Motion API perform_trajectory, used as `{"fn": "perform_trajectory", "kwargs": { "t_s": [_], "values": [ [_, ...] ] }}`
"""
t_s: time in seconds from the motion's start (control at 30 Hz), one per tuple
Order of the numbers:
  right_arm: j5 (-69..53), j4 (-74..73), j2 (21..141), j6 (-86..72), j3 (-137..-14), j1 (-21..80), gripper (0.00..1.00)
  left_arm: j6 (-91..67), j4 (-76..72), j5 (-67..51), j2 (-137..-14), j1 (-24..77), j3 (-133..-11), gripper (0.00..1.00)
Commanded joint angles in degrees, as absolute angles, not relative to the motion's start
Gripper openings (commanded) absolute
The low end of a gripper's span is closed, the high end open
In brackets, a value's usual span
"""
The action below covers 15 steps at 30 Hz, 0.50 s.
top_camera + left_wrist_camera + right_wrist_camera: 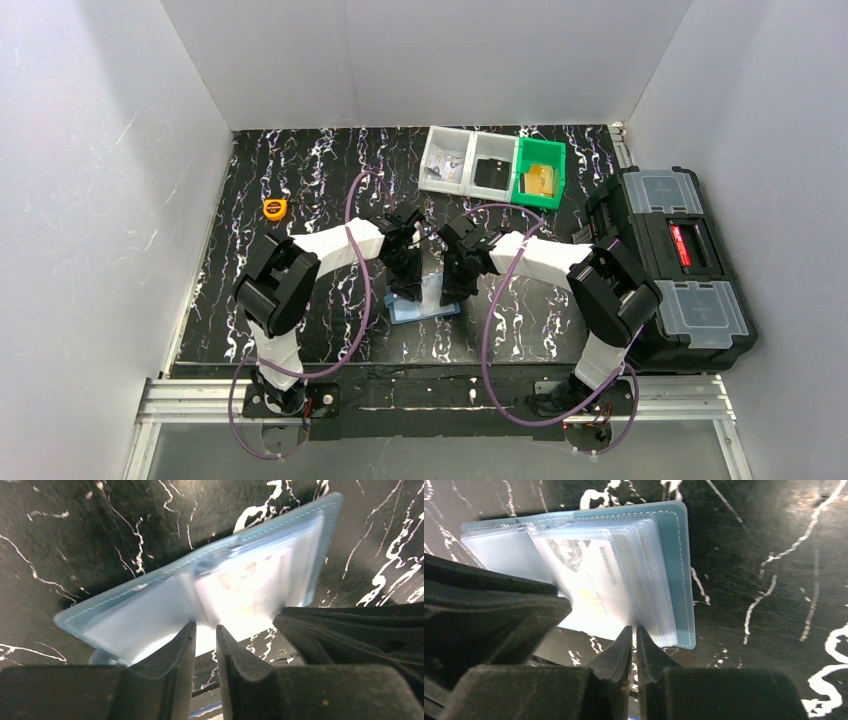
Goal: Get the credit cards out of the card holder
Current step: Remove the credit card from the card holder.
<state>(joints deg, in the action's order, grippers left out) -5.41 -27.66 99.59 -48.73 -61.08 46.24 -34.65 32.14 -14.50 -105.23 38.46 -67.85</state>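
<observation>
**A:** Entry, overhead view. One card holder [425, 308], dusty blue, lying open and flat on the marbled table [300, 170], in its near half, between the two arms. The left gripper [407, 288] is down at its left end and the right gripper [452, 290] at its right end.

**B:** Handling?

**A:** Judged light and thin. The cover is soft; the clear sleeves [651, 580] look floppy, glossy and probably slippery. It would likely slide under a one-sided pull, so pin the cover with one gripper and pinch a card's exposed edge with the other.

**B:** Left wrist view?

**A:** The holder is blurred, its pale shiny inside facing up. The fingers [182, 650] stand a narrow slit apart with nothing visible between them, tips at the holder's near edge.

**B:** Right wrist view?

**A:** Stitched cover, a fan of sleeves, and one pale card [589, 580] in the top sleeve. The fingers [616, 655] are almost together at the sleeves' near edge. Whether they nip a sleeve cannot be told.

**B:** Markings?

**A:** One line of print along that card and a yellowish mark, both unreadable. No brand seen.
</observation>
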Motion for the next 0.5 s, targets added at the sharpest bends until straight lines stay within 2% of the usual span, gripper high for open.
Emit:
{"fn": "perform_trajectory", "kwargs": {
  "t_s": [0.0,0.47],
  "values": [
    [-5.4,-23.7,101.0,-50.1,-57.3,47.3,0.14,-37.7,32.0,-16.9,-101.4,38.6,-65.6,0.23],
    [-8.2,-23.2,99.8,-50.3,-55.8,46.5,0.12,-40.4,24.0,-20.2,-101.3,37.0,-59.6,0.22]
  ]
}}
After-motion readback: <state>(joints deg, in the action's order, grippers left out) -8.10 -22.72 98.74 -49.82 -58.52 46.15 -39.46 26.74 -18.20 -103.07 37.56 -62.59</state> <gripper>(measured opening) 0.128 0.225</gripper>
